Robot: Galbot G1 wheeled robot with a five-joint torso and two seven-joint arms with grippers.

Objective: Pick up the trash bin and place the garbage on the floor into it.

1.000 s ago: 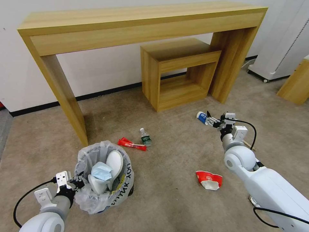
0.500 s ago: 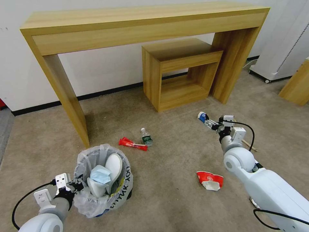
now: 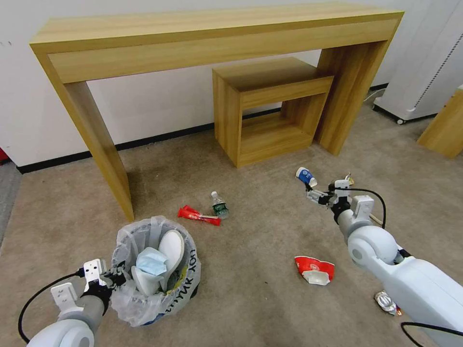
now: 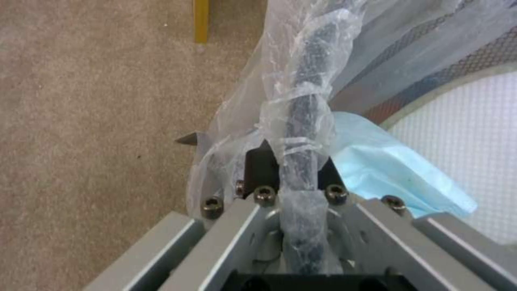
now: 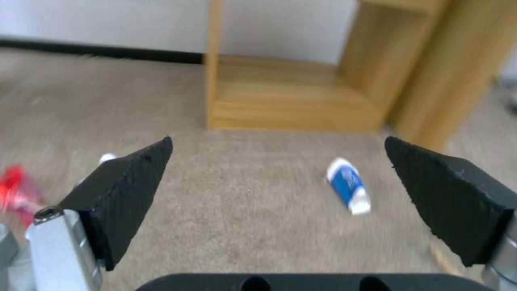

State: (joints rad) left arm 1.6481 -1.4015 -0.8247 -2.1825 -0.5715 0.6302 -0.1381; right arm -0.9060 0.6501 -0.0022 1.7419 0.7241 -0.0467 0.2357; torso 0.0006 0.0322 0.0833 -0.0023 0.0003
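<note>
My left gripper (image 3: 117,278) is clamped on the rim of the small round black trash bin with its crinkled translucent white liner (image 3: 159,284); from the left wrist I see the rim, wrapped in plastic, pinched between the pads, with a soft blue face mask (image 4: 393,178) just beyond them, inside the bin, and a white slipper (image 3: 171,246) stands upright in there too; the bin sits on the beige short-pile carpet (image 3: 251,289).

My right gripper (image 3: 312,193) hangs spread wide and empty, low over the carpet; just ahead of its tips lies the blue-and-white paper cup (image 5: 349,190) on its side, apart from both fingers (image 5: 129,182).

I judge the cup to be light, thin-walled and easily crushed; it may roll if nudged, so I would close across its middle, the pads on opposite sides of the wall, and squeeze gently; the bin feels like a light load, yet the slick liner could slip under the pads.

Off to the gripper's left lie a red wrapper (image 3: 197,215) and a small clear bottle (image 3: 219,206); behind it, near the arm, a crumpled red-and-white carton (image 3: 313,270) and a crushed can (image 3: 386,302).
</note>
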